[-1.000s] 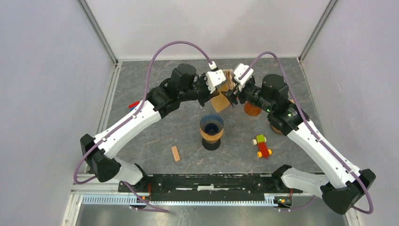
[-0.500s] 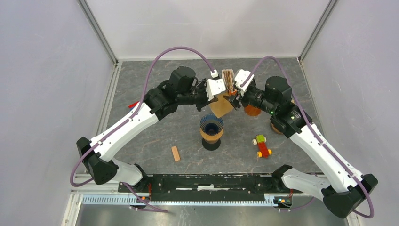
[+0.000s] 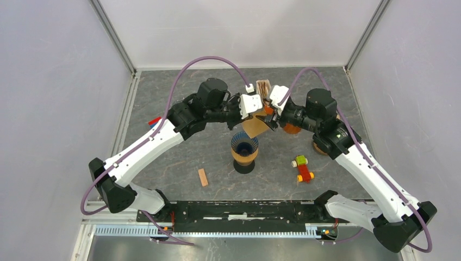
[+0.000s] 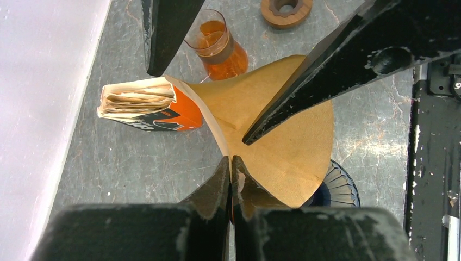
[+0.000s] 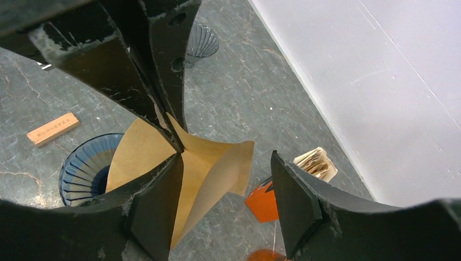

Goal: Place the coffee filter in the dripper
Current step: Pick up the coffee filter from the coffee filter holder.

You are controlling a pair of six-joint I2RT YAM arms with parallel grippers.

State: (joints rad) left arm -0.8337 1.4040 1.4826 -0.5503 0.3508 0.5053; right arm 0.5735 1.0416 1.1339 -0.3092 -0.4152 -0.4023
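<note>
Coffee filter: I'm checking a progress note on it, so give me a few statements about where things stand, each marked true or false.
1. The left gripper is shut on the coffee filter's edge. True.
2. The filter sits in the dripper. False: it is held in the air, and the dripper below it is empty.
3. The right gripper is shut. False: its jaws stand open with part of the filter between them.
4. A wooden block lies flat, apart from the dripper. True.
</note>
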